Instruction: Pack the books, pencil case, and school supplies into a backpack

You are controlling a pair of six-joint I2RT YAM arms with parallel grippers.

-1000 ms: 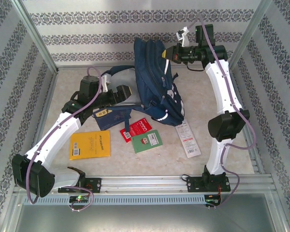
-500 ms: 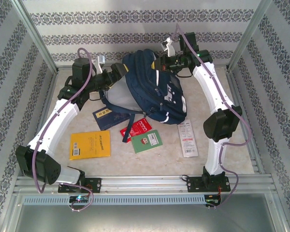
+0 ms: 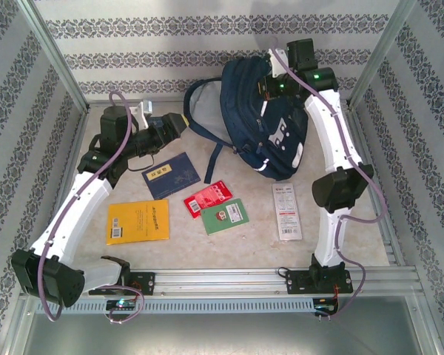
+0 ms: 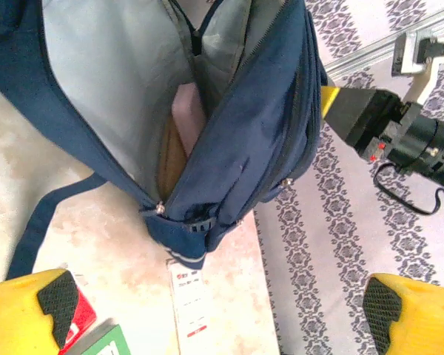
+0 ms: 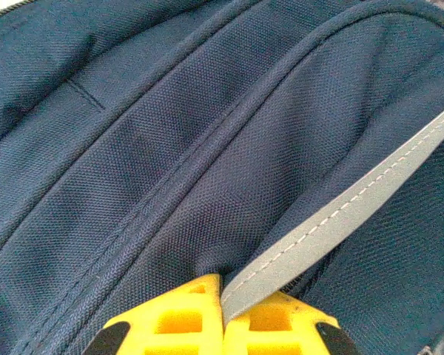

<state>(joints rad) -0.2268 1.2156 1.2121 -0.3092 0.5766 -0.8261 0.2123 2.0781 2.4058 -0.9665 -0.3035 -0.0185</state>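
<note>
The navy backpack (image 3: 270, 122) hangs tilted at the back right, with my right gripper (image 3: 272, 83) shut on its top. In the right wrist view the jaws (image 5: 222, 288) pinch a grey reflective stripe (image 5: 355, 207). My left gripper (image 3: 175, 126) stands open to the left of the bag, apart from it. In the left wrist view its gap (image 4: 218, 310) faces the unzipped, grey-lined backpack (image 4: 111, 89), where something pale pink (image 4: 189, 111) stands inside. A dark blue book (image 3: 170, 175), a yellow book (image 3: 138, 220), a green book (image 3: 225, 216), a red packet (image 3: 207, 197) and a white strip packet (image 3: 286, 211) lie on the table. The pencil case is out of view.
A dark shoulder strap (image 3: 207, 140) trails from the bag toward the blue book. Patterned walls (image 3: 207, 44) and metal frame posts (image 3: 55, 63) close in the back and sides. The rail (image 3: 222, 279) with both arm bases runs along the near edge.
The right gripper carried the backpack right and toward the back wall. The left gripper drew back leftward from the bag, and the dark blue book now lies uncovered.
</note>
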